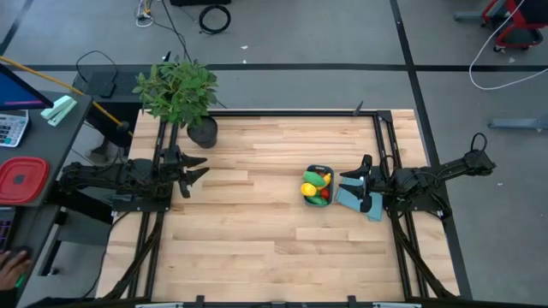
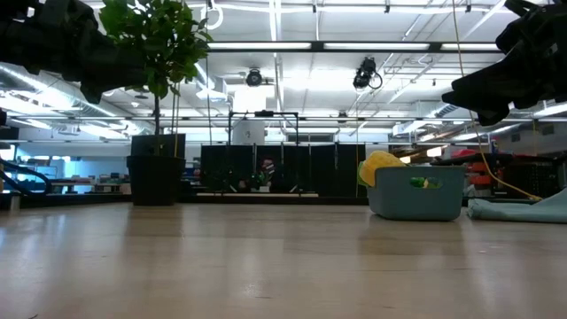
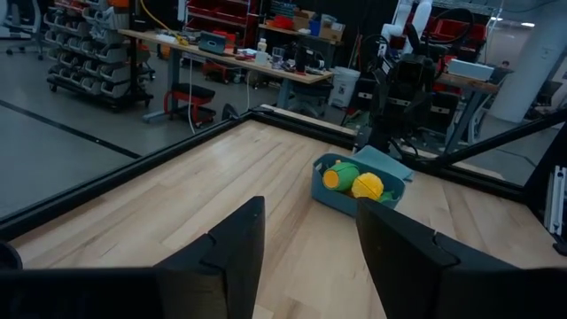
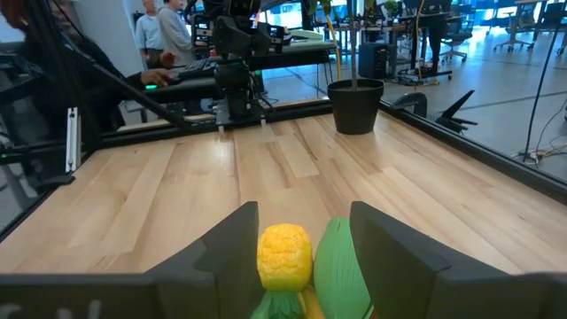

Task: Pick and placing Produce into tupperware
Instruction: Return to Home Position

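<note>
The dark-blue tupperware (image 1: 318, 168) stands on the table right of centre, also visible in the low view (image 2: 416, 199) and the left wrist view (image 3: 332, 197). Produce (image 1: 315, 186) fills it: yellow, green and a small red piece. A yellow knobbly piece with a green stem (image 4: 285, 255) and a green oblong piece (image 4: 341, 266) show between my right gripper's (image 4: 304, 213) open fingers. My right gripper (image 1: 349, 180) hovers just right of the tub, raised off the table (image 2: 483, 97). My left gripper (image 1: 199, 168) is open (image 3: 310, 213) and waits near the table's left edge.
A flat light-blue piece (image 1: 355, 202) lies on the table under my right gripper. A leafy potted plant (image 1: 202, 130) stands at the far left of the table. A red square container (image 1: 21, 180) sits on a side desk beyond the left edge. People show in the room behind (image 4: 168, 35).
</note>
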